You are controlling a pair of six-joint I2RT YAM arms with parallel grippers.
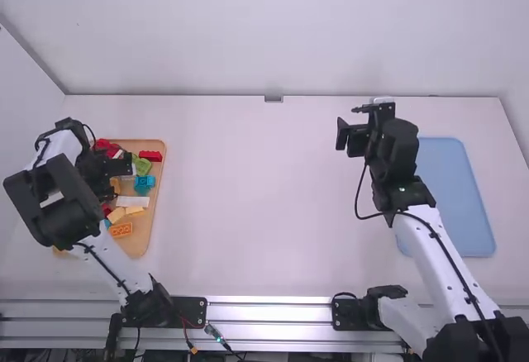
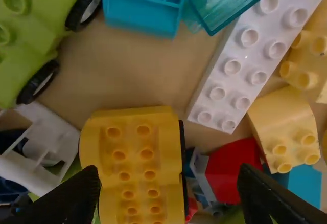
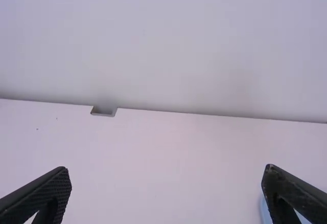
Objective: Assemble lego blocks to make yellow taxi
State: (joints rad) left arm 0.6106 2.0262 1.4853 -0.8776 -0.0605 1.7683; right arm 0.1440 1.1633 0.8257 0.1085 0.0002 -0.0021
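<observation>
- The tan tray [image 1: 149, 238] could be pushed askew on the white table [image 1: 256, 205] if the left gripper [image 2: 168, 183] goes down too far and presses on its floor; the bricks are packed closely there, so even a light bump might spread through the pile.
- The long white brick [image 2: 250, 55] lies near the yellow body piece [image 2: 133, 168], and a sideways swing could knock it into its neighbours.
- The yellow body piece, which I take to be the likely taxi part, sits in the tray, between the two fingers but nearer one of them. Closing now could drag or twist it before both sides touch, and the grip might end up crooked.
- The red brick [image 2: 232, 170] is beside it, also within the span of the fingers. It could get caught in the same pinch, or wedge the fingers apart so that the yellow piece slips out on the lift.
- The left arm [image 1: 103, 263] bends outward at its elbow and folds back in over the tray, its wrist above the bricks.
- The right arm [image 1: 438, 246] extends up the table from its base, passing beside the blue mat [image 1: 455, 197], well apart from the bricks.
- The left gripper is spread, with nothing pinched.
- The right gripper [image 3: 167, 175] is spread too, empty, facing the far wall [image 3: 168, 40].
</observation>
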